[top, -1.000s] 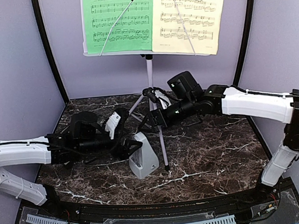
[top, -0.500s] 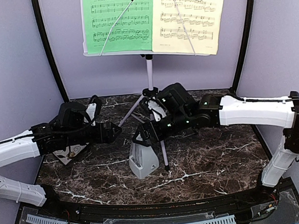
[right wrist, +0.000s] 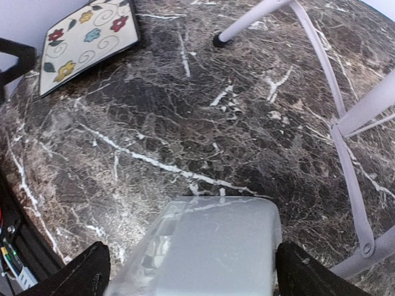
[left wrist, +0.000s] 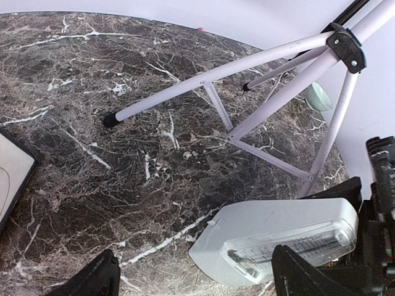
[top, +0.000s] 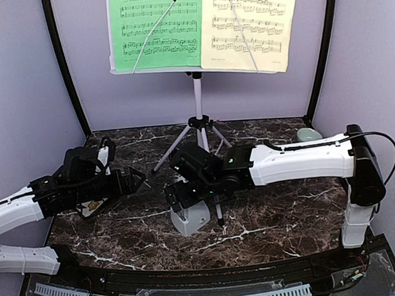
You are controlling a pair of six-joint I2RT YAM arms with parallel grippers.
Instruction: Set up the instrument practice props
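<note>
- From above: the stand point(top: 198, 101) is upright at the far middle. The green sheet point(top: 156, 26) and yellow sheet point(top: 247, 24) lie side by side on its desk, each pinned under a wire arm so the pages face the near side.
- The metronome point(top: 190, 219) sits on the table point(top: 275, 217) just near of the tripod legs. The right gripper point(top: 180, 192) reaches across and hangs right over it. The left gripper point(top: 134, 180) hovers off to the left by the tile point(top: 90, 208).
- Left wrist: its fingers are wide apart and hold nothing. The metronome point(left wrist: 278, 237) lies ahead and to one side of them, seemingly leaving room for the other arm.
- Right wrist: its fingers are spread on either side of the metronome point(right wrist: 216, 246), not yet clamped. It looks lined up for a grab or a nudge.
</note>
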